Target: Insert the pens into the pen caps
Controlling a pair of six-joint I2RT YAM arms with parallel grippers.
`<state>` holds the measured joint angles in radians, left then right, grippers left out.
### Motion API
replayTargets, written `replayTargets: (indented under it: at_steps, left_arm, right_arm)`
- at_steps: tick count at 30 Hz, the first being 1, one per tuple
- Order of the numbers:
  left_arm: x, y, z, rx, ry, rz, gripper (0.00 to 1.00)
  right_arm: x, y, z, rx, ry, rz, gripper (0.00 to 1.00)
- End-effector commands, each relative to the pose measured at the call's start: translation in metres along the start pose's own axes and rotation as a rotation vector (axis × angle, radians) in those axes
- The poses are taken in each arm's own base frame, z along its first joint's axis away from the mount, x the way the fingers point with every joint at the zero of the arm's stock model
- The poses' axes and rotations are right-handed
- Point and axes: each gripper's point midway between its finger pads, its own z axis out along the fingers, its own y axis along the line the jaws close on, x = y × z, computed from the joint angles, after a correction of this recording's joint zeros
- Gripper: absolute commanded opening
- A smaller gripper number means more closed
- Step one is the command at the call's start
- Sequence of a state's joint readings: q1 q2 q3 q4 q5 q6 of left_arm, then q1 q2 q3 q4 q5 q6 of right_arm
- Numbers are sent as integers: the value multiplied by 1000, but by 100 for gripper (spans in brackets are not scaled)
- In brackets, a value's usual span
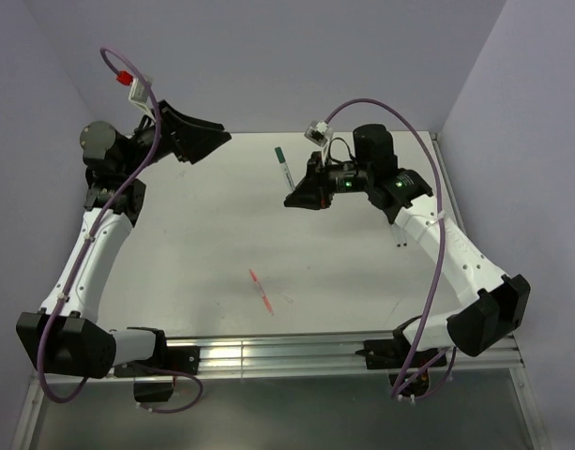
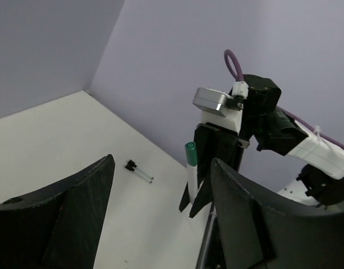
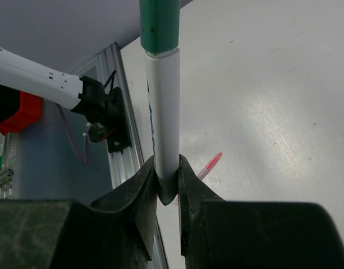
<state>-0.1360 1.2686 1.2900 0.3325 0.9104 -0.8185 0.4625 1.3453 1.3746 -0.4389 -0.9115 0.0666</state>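
Observation:
My right gripper is shut on the lower end of a white pen. A green cap sits on the pen's free end, which points toward the back of the table. My left gripper hangs open and empty at the back left, facing the right gripper. A red-pink pen lies alone near the front middle. A thin pale pen with a black end lies by the right arm.
A metal rail runs along the table's near edge, between the two arm bases. Lilac walls close the back and both sides. Purple cables loop over both arms.

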Motion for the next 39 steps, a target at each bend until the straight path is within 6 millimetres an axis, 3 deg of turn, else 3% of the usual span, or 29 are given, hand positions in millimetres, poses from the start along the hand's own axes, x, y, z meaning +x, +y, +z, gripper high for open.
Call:
replayTargets:
  at_steps: [1,4,8,15,20,29,39]
  left_arm:
    - [3,-33,-5,142,0,-42,74]
    - [20,-24,-4,145,24,-103,70]
    - [28,-17,1,158,14,-154,64]
    - [44,-20,11,189,24,-200,60]
    - [51,-26,12,225,16,-215,51]
    - [66,-20,17,212,36,-259,51]
    - [79,-30,21,252,58,-259,47]
  right_arm:
    - [-13,11,12,-43,-22,-29,0]
    - [-10,15,23,-41,-5,-33,0]
    - [-3,22,34,-54,19,-31,0]
    - [-3,29,44,-92,34,-28,0]
    - [0,33,47,-114,45,-27,0]
    - [0,38,45,-130,44,-31,0]
    - [1,41,47,-150,51,-22,0]
